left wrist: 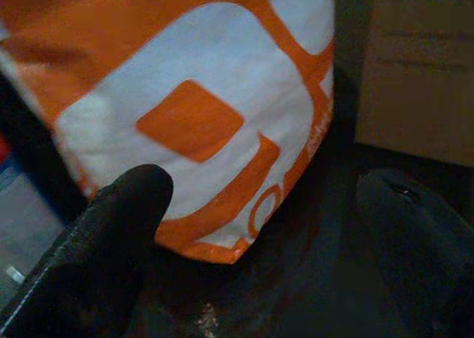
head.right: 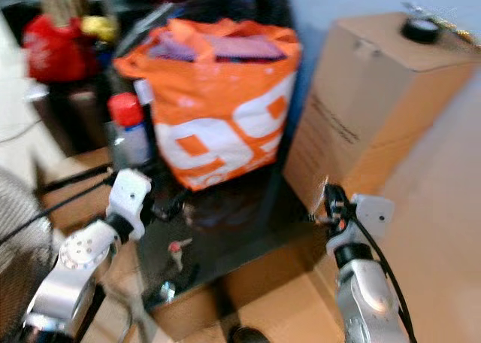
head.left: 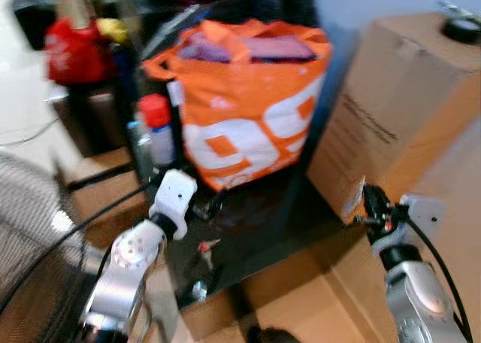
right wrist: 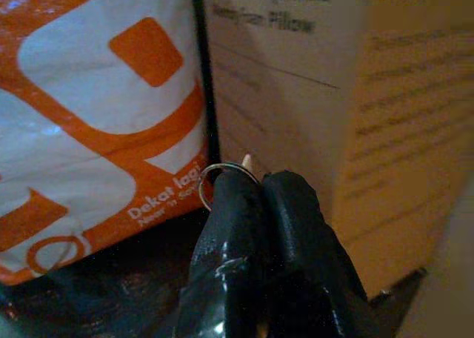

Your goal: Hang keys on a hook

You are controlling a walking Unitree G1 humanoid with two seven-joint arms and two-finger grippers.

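My right gripper (right wrist: 261, 186) is shut on a thin metal key ring (right wrist: 219, 170), which loops out past its fingertips; the keys themselves are hidden behind the fingers. In the left eye view this gripper (head.left: 372, 200) is raised beside the lower corner of a big cardboard box (head.left: 398, 110). My left gripper (left wrist: 266, 193) stands open with nothing between its fingers, low on the dark tabletop (head.left: 263, 230) and close to the base of an orange and white shopping bag (head.left: 248, 110).
A red-capped bottle (head.left: 156, 129) stands left of the bag. A small red-topped item (head.left: 204, 247) lies on the dark tabletop. A black round object (head.left: 460, 28) sits on the box. A red bag (head.left: 71, 50) is at far left, and a wire fan guard (head.left: 30, 223) is low left.
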